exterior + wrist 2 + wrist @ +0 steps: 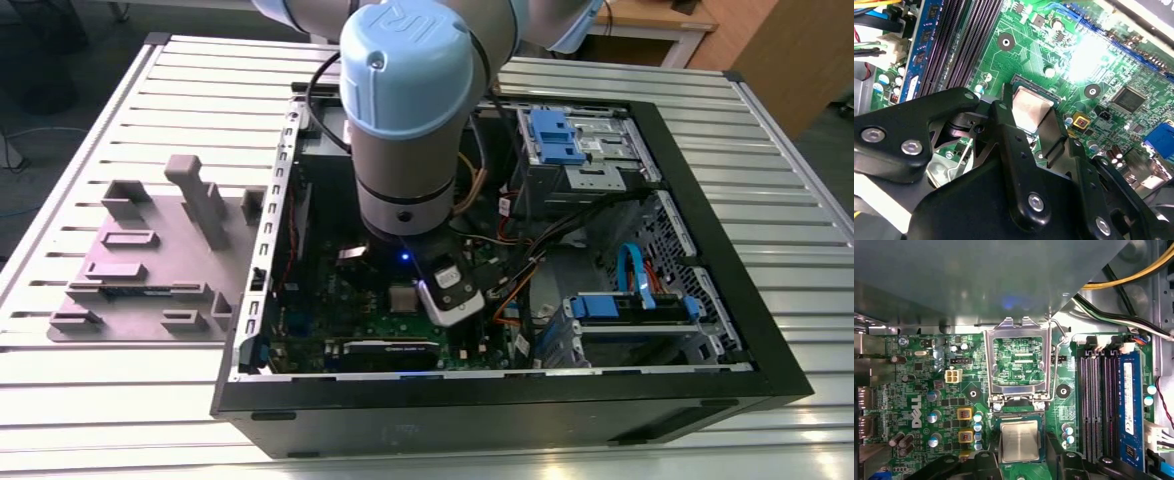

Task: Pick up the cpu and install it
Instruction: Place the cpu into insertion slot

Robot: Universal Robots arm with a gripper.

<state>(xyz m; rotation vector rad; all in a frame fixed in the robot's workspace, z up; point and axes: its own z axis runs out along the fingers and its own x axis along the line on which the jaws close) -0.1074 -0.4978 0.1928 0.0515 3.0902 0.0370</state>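
Below the raised socket frame (1016, 365) on the motherboard (929, 390), the cpu (1020, 441) lies flat in its socket, squarely between the jaws of the gripper (1026, 460), which stand parted slightly wider than the chip

One cpu (1019, 441), one raised socket frame (1016, 331), one blue memory stick (1130, 405), three yellow-framed square parts (964, 414), one computer case (507, 400).
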